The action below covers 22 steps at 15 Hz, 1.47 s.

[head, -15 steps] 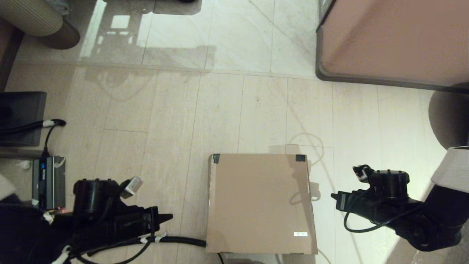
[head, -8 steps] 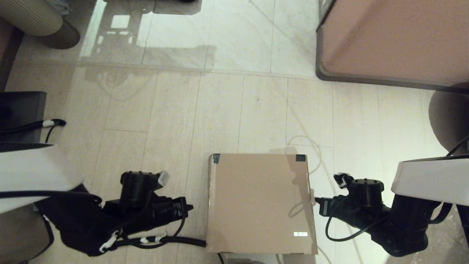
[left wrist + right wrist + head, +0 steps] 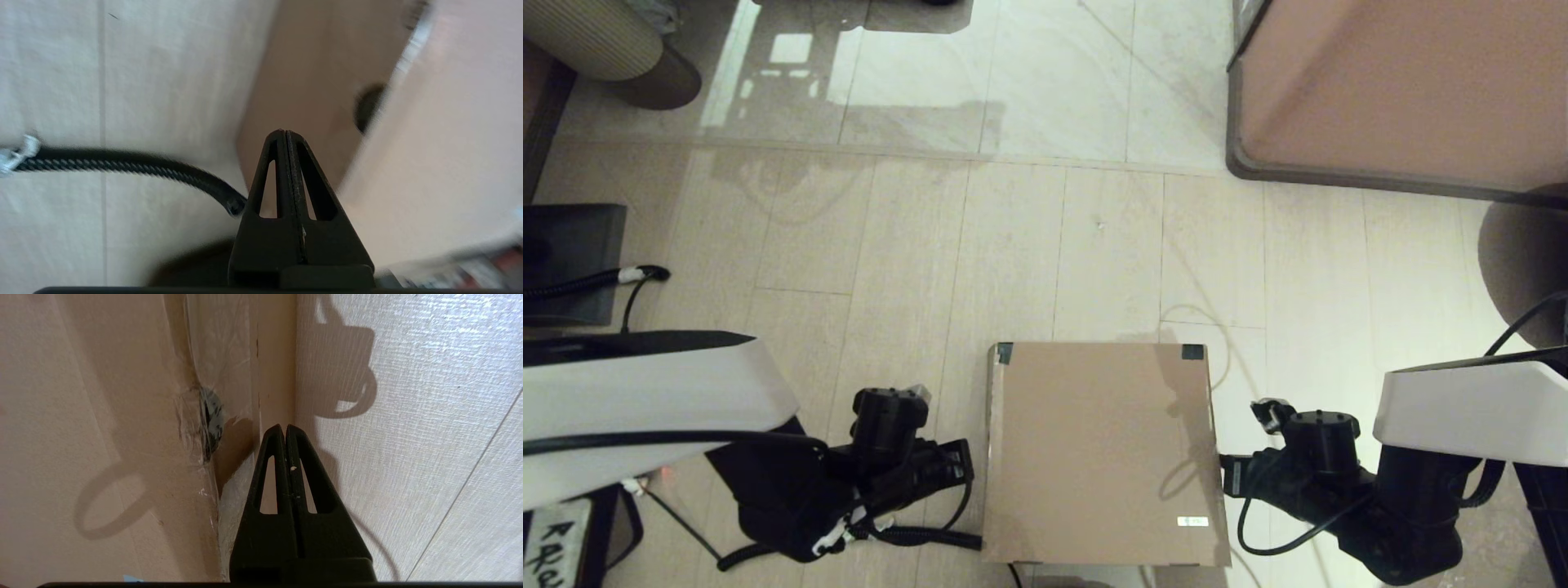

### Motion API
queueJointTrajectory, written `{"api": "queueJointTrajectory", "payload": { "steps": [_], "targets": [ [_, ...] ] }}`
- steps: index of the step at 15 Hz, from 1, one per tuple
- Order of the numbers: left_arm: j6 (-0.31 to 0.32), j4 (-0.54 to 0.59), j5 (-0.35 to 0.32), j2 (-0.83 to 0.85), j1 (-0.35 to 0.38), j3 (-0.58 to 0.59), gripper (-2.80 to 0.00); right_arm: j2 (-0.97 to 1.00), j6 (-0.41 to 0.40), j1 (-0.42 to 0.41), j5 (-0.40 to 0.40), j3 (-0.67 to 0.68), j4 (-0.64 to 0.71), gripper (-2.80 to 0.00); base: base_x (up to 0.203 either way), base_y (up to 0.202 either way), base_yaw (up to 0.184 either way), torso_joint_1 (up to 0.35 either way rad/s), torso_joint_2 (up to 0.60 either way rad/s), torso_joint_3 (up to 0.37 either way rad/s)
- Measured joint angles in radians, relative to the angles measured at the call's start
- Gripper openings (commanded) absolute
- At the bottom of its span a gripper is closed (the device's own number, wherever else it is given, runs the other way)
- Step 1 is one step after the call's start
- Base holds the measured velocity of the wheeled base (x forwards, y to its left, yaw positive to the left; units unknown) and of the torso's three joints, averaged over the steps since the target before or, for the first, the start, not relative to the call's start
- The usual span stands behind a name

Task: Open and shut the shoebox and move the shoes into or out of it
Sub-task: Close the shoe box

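Observation:
The brown cardboard shoebox (image 3: 1098,453) sits on the floor with its lid down flat, dark tape at its two far corners and a small white label (image 3: 1192,521) near the front right. The shoes are hidden. My left gripper (image 3: 968,461) is shut and empty, its tip close to the box's left side wall (image 3: 310,94). My right gripper (image 3: 1223,474) is shut and empty too, its tip right at the box's right side wall (image 3: 241,367), beside a finger hole (image 3: 210,416).
A black corrugated cable (image 3: 923,536) runs along the floor to the box's front left corner. A large pinkish-brown cabinet with a grey rim (image 3: 1405,90) stands at the far right. A dark box (image 3: 572,261) lies at the far left.
Both arms have swung inward toward the box: the left gripper moved right to its left side, the right gripper moved left to its right side. The box has not moved.

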Motion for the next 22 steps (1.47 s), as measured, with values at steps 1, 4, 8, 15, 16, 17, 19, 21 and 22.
{"api": "queueJointTrajectory", "payload": {
  "steps": [1,4,8,15,16,17,19,21,22],
  "targets": [
    [-0.001,0.0,0.031,0.017,-0.007,-0.018,-2.8,0.006,0.0,0.004,-0.003,0.0,-0.006,-2.8,0.0,0.0,0.0,0.0,0.0,0.0],
    [-0.004,-0.001,0.057,0.067,-0.042,-0.07,-2.8,0.021,0.0,0.014,-0.003,0.018,-0.044,-2.8,0.0,0.0,0.0,0.0,0.0,0.0],
    [-0.005,-0.006,0.059,0.118,-0.06,-0.106,-2.8,0.029,0.007,0.016,0.016,0.115,-0.125,-2.8,0.0,0.0,0.0,0.0,0.0,0.0],
    [-0.069,-0.006,0.059,0.113,-0.077,-0.08,-2.8,0.083,0.046,0.031,0.08,0.238,-0.233,-2.8,0.0,0.0,0.0,0.0,0.0,0.0],
    [-0.07,-0.005,0.059,0.104,-0.082,-0.075,-2.8,0.077,0.075,0.032,0.09,0.25,-0.233,-2.8,0.0,0.0,0.0,0.0,0.0,0.0],
    [-0.07,-0.005,0.059,0.095,-0.088,-0.071,-2.8,0.07,0.104,0.032,0.102,0.26,-0.232,-2.8,0.0,0.0,0.0,0.0,0.0,0.0],
    [-0.07,-0.003,0.059,0.078,-0.099,-0.066,-2.8,0.055,0.14,0.033,0.121,0.279,-0.231,-2.8,0.0,0.0,0.0,0.0,0.0,0.0],
    [-0.07,-0.003,0.058,0.063,-0.105,-0.058,-2.8,0.04,0.165,0.036,0.13,0.287,-0.229,-2.8,0.0,0.0,0.0,0.0,0.0,0.0],
    [-0.069,-0.002,0.058,0.051,-0.108,-0.054,-2.8,0.03,0.177,0.037,0.131,0.287,-0.228,-2.8,0.0,0.0,0.0,0.0,0.0,0.0]
  ]
}}
